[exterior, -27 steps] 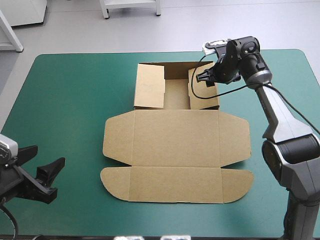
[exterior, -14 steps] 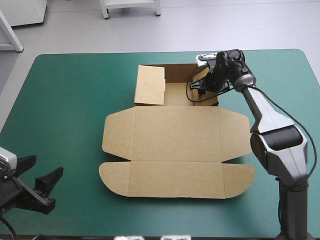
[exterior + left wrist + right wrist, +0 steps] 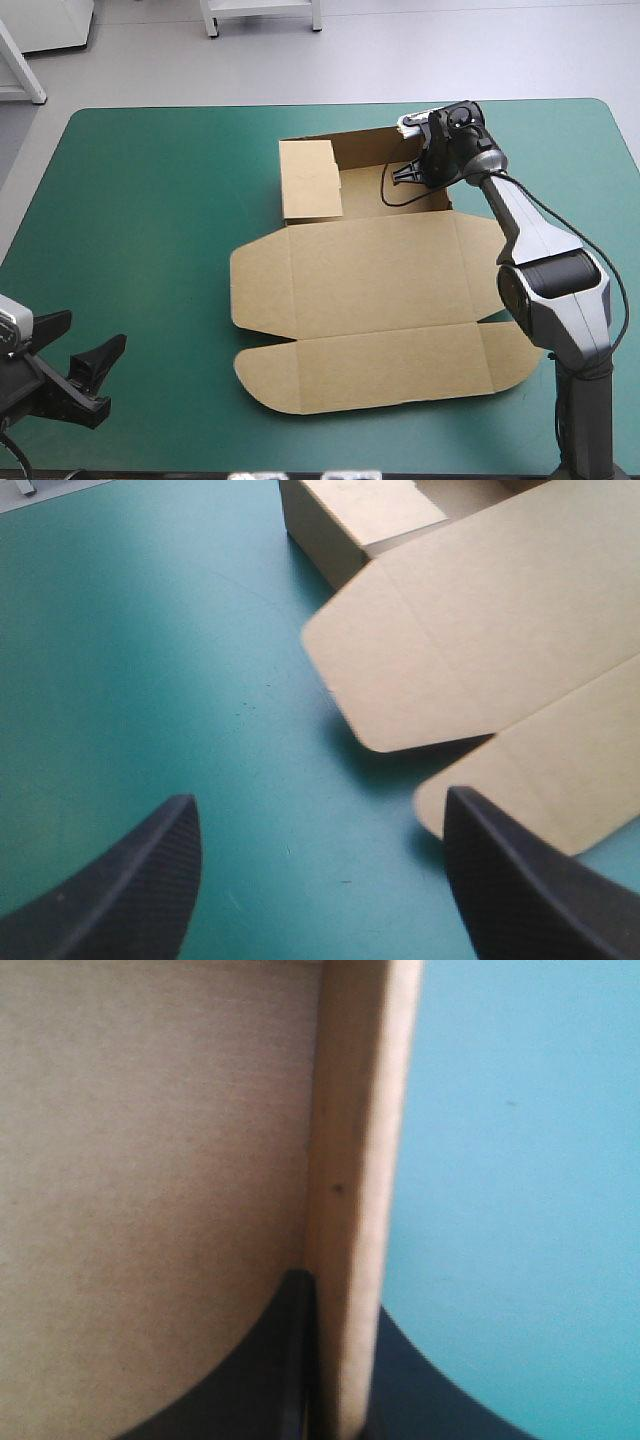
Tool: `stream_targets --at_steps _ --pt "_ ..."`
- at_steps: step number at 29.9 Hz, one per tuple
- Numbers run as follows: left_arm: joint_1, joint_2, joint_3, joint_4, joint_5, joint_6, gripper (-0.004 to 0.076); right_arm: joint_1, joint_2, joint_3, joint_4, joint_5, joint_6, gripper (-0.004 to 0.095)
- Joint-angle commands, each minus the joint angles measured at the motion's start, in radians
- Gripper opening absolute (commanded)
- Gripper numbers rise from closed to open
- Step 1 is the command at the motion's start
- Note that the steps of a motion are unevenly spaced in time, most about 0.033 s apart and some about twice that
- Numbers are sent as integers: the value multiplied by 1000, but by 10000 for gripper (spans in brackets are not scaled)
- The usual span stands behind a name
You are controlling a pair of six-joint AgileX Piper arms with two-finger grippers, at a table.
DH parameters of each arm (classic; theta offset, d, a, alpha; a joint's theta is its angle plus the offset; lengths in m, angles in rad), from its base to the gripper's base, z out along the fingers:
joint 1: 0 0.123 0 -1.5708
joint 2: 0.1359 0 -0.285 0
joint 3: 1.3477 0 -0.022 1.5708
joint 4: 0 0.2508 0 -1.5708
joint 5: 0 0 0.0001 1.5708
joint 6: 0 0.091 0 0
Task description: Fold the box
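Currently you're on the right side wall. The flat-cut brown cardboard box (image 3: 380, 290) sits centre-right on the teal-green bench (image 3: 140, 200), slightly skewed. Its tray part is at the far end, and the lid panel (image 3: 375, 275) and rounded flaps lie flat toward the near edge. The right jaws are pinched on the tray's upright right wall (image 3: 350, 1210), all but closed, with the board edge between the black fingers (image 3: 250, 1380). The left side wall panel (image 3: 312, 180) looks folded in already. The left jaws are spread wide and hold nothing, raised at the near left corner, well apart from the box. My read is dragging the box by its wall, roughly mid-task. Next you'd likely pull the whole box further to the right by that wall. Consider bringing the left arm in to brace the box.
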Motion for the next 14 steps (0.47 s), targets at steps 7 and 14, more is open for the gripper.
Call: stream_targets --at_steps 7,14 --pt "-6 9 -20 -5 32 -9 494 -87 -124 -11 -317 82 -57 -17" --pt "-6 9 -20 -5 32 -9 494 -201 -200 143 -451 82 -89 -17"
